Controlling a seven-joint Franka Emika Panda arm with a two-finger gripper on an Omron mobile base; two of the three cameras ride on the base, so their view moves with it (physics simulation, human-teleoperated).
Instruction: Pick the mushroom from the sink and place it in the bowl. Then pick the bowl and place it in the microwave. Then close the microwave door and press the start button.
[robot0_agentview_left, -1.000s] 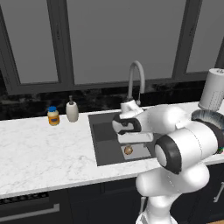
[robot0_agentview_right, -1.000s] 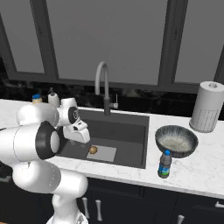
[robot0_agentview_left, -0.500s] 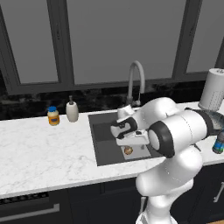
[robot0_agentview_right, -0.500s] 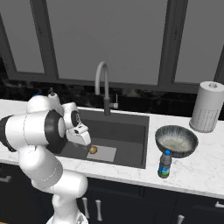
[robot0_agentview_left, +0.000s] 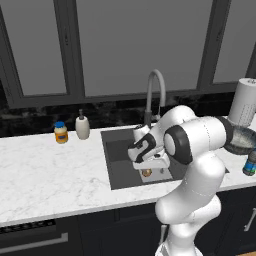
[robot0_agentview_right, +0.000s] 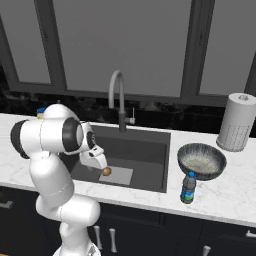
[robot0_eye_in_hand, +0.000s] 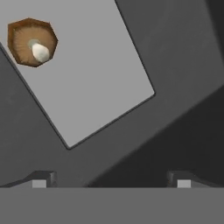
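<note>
Marble counter (robot0_agentview_left: 45, 172) under dark windows, sink (robot0_agentview_right: 150, 145) set into it. Gripper (robot0_eye_in_hand: 109, 179) hangs low inside the sink, jaws spread fully wide, nothing between them. Mushroom (robot0_eye_in_hand: 32, 41) lies on the light floor patch (robot0_eye_in_hand: 96, 65), ahead of the fingertips (robot0_eye_in_hand: 41, 179) and off toward the left one in the hand view, not touching. Bowl (robot0_agentview_right: 201, 160) sits on the counter well apart from the hand, past the sink's right edge, beside a bottle (robot0_agentview_right: 188, 188).

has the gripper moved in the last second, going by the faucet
Yes. In the right base view the gripper has dropped away from the faucet into the sink, ending close over the mushroom on the light patch, jaws open.
</note>
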